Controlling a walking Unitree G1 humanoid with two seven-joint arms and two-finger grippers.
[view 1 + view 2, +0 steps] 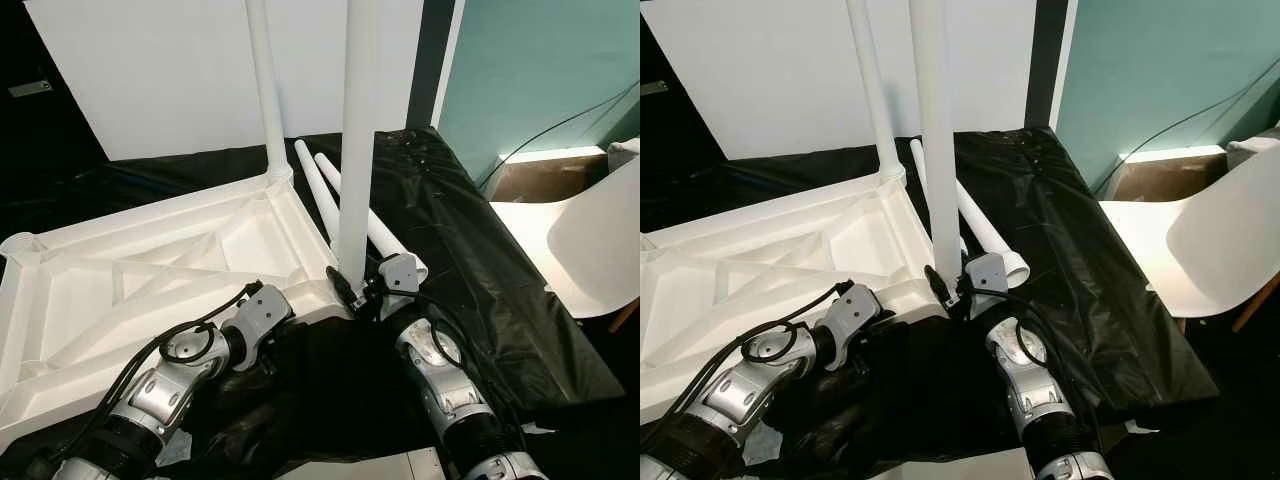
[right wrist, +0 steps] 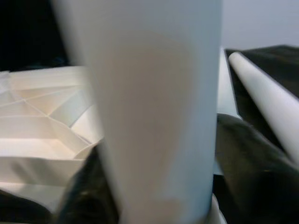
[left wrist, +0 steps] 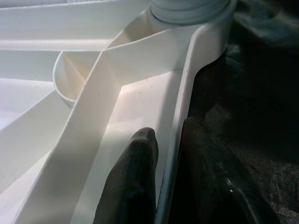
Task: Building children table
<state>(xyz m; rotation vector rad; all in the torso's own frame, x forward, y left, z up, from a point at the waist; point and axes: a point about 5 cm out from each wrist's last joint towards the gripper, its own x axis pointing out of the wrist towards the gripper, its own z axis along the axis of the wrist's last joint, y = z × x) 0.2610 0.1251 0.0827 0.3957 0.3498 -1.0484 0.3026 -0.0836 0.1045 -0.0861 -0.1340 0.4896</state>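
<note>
The white table top lies upside down on black cloth. One white leg stands upright in its far corner. A second leg stands in the near corner socket. My right gripper is at the base of this near leg, and in the right wrist view its fingers are shut on either side of the leg. My left gripper is shut on the table top's near rim, one finger inside and one outside. Two loose legs lie on the cloth behind.
The black cloth covers a low platform that ends at the right. A white chair stands beyond that edge, by a teal wall with a cable. A white board leans behind the table top.
</note>
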